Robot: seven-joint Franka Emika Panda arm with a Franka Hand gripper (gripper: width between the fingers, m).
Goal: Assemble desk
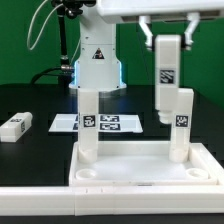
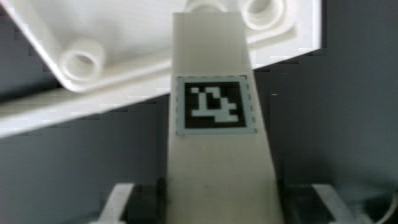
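The white tray-like tabletop [image 1: 135, 168] lies with its corner sockets facing up. Two white legs stand upright in its far sockets, one on the exterior view's left [image 1: 88, 125] and one on the right [image 1: 182, 122]. My gripper [image 1: 168, 42] is shut on a third tagged leg [image 1: 166, 72] and holds it upright in the air, just above and beside the right standing leg. In the wrist view the held leg [image 2: 219, 110] runs out from between my gripper [image 2: 222, 205] fingers, over a corner of the tabletop [image 2: 134, 40] with an empty round socket [image 2: 80, 62].
A fourth loose leg [image 1: 15, 126] lies on the black table at the exterior view's left. The marker board [image 1: 110, 123] lies flat behind the tabletop. The robot base [image 1: 97, 62] stands at the back. A white border rail [image 1: 100, 208] runs along the front.
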